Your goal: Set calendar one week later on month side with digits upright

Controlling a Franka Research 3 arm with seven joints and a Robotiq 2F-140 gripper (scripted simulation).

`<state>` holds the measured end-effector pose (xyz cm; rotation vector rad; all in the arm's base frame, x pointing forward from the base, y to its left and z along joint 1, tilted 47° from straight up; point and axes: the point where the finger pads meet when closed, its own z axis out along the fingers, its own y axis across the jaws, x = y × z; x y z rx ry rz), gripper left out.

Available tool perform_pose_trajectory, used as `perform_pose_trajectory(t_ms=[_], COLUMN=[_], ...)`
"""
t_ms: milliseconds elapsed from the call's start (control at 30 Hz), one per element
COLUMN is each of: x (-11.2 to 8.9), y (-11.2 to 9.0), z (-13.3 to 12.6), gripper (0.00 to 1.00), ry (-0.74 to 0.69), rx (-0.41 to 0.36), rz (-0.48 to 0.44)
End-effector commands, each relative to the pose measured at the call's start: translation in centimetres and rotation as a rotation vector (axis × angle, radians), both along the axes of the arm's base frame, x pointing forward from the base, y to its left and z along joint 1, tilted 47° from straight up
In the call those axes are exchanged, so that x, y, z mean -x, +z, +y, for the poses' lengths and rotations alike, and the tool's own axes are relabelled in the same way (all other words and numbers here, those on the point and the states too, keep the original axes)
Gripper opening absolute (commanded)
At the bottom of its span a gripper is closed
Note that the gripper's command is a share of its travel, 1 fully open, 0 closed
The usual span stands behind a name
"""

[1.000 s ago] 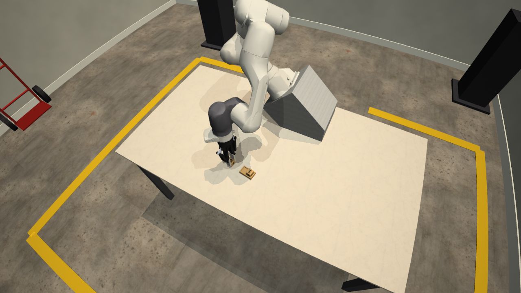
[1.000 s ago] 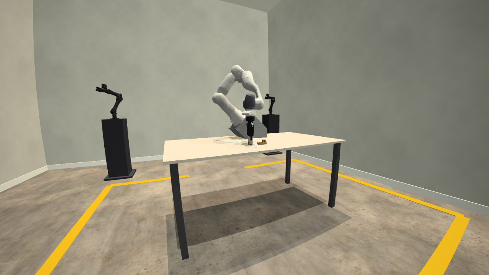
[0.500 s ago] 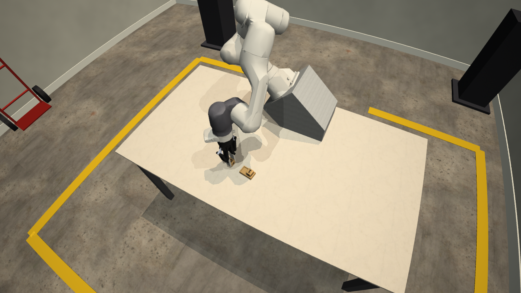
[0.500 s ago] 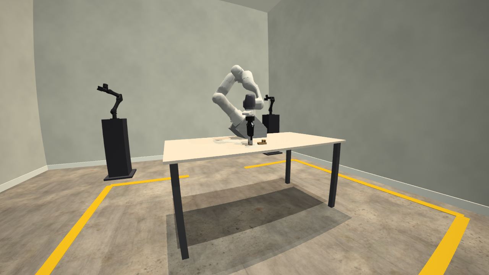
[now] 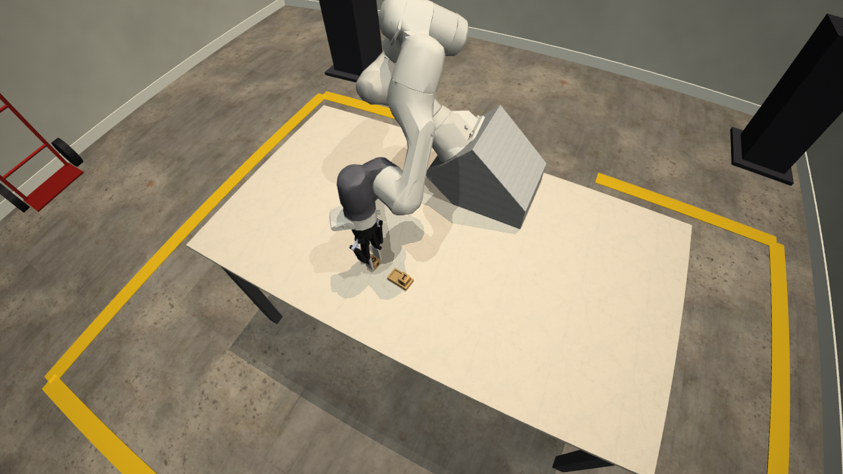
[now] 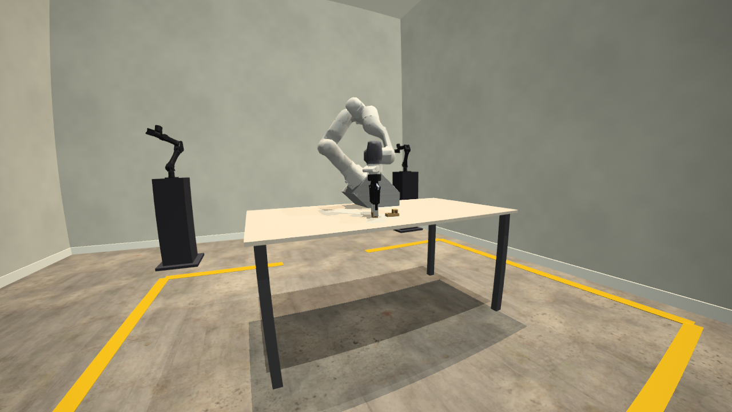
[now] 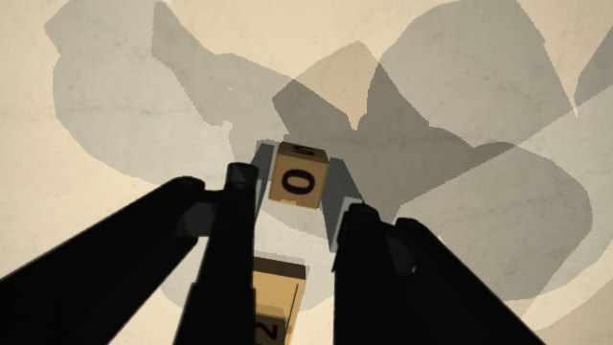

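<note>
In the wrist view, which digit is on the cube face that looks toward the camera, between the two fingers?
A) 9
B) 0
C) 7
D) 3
B: the wooden cube between the fingers of the gripper shows a black 0 on the face toward the camera.
</note>
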<state>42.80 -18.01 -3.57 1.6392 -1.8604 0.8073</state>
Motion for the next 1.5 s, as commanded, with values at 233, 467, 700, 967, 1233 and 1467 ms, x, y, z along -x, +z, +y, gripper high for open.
perform_pose_trajectory(t_ms=[233, 467, 700, 967, 1233, 1467], x=[-0.1, -0.1, -0.1, -0.1, -0.1, -0.1], y=[-0.1, -0.1, 0.3, 2.5, 4.7, 6.0], z=[0.1, 0.1, 0.4, 2.8, 5.2, 6.6], gripper=[0.28, 0.28, 0.28, 0.28, 0.28, 0.28], ry=[0.006, 0.006, 0.006, 0.006, 0.006, 0.006], rx=[-0.002, -0.002, -0.002, -0.002, -0.002, -0.002], rz=[0.002, 0.002, 0.002, 0.002, 0.002, 0.002])
